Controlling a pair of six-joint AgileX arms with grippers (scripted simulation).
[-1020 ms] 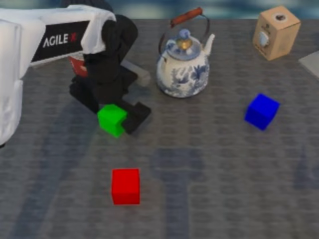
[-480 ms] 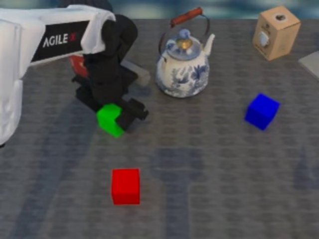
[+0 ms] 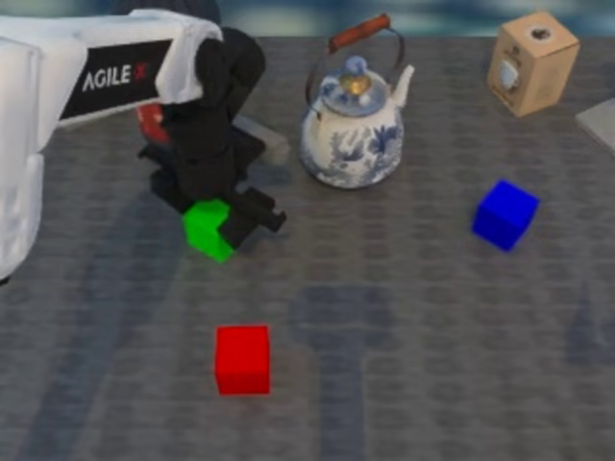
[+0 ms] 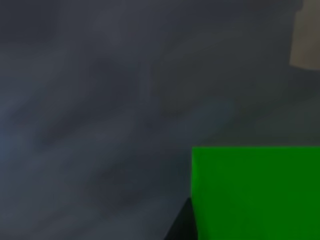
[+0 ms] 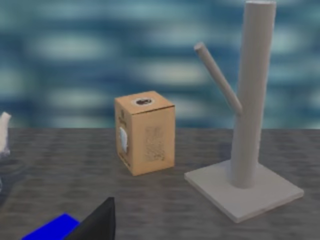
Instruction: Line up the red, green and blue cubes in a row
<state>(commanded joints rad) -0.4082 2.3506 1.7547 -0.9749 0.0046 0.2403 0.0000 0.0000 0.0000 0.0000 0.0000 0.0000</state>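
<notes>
Now the left end effector sits just left of the teapot, its black fingers pinching the green cube, which fills a corner of the left wrist view. Whether the cube is off the table I cannot tell. The red cube lies well in front of the teapot and to its left, almost directly below the green one in the top view, apart from it. The blue cube rests to the teapot's right, nearer the front, well apart from the others. The right arm stays out of the top view; its wrist camera shows a dark finger tip beside the blue cube, with a brown box and a grey stand beyond, and I cannot tell how its fingers are set. The grip looks off-centre, so the cube may twist or slip during carrying and land skewed. Swinging toward the row, the arm could also clip the teapot or nudge the red cube out of line.
</notes>
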